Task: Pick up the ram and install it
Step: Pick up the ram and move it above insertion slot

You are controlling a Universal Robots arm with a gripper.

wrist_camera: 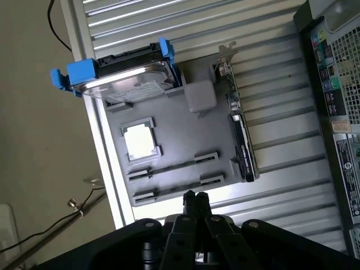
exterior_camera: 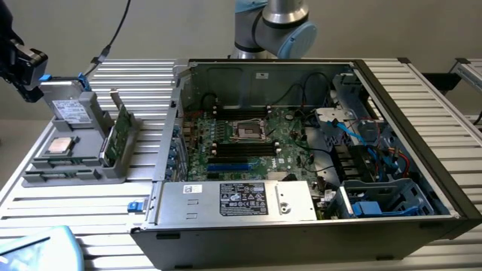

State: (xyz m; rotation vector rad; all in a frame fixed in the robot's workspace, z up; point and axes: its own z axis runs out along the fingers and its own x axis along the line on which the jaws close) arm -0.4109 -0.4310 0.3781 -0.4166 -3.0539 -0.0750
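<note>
Nothing done so far: jaws pressed together and empty near the edge of the grey tray (wrist_camera: 180, 135), no ram in the tray slots, none picked, none installed in the computer case (exterior_camera: 226, 82).

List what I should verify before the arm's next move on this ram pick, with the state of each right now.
1. Fingers open for a pick: not ok. The gripper is shut, with nothing between its fingers.
2. Ram available: not ok. The ram holders on the grey tray are empty.
3. Gripper at the ram: not ok. It hangs clear of the tray and touches nothing.
4. Neighbour clear: ok. The green card stands at the tray's edge, apart from the ram holders.
5. Case open: ok. The motherboard lies exposed in the computer case.
6. Free memory slot: ok.
</note>
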